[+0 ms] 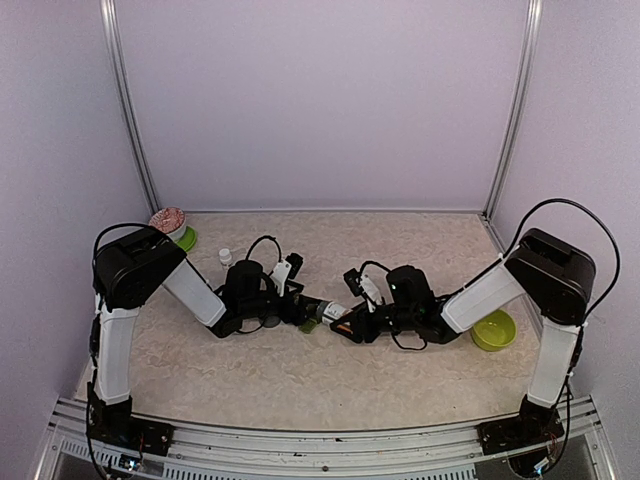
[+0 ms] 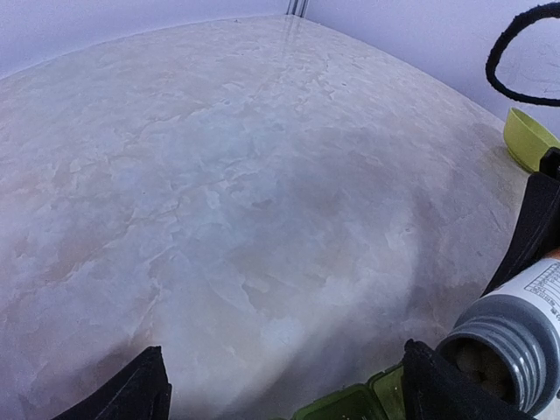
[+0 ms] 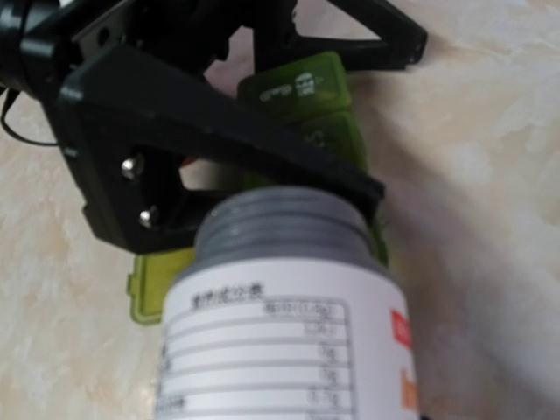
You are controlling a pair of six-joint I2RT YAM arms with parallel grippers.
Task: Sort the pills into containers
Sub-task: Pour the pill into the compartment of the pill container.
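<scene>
**pillguy:** Right wrist cam, anyone spot the containers [image 3: 302, 92]?

**yam_fan:** yep, just beyond the pill bottle [image 3: 289, 324] that the right gripper [image 1: 345, 320] pinches. The left gripper [image 2: 283, 346], fingers [image 3: 219, 131] spread, cuts between bottle and containers; lime bowl [image 1: 493, 330] is well right of the bottle.

Glossy green plastic containers [image 3: 302, 87], paper-labelled plastic bottle [image 3: 280, 332], matt marbled table [image 2: 219, 175].

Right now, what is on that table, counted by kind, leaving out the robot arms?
Open pill bottle: 1
Green pill container strip: 1
Bowls: 2, the lime-green bowl and a pinkish bowl at the back left
Small white object, too small to identify: 1
Green dish at the back left: 1
Grey lid by the left gripper: 1
Total: 7
</scene>
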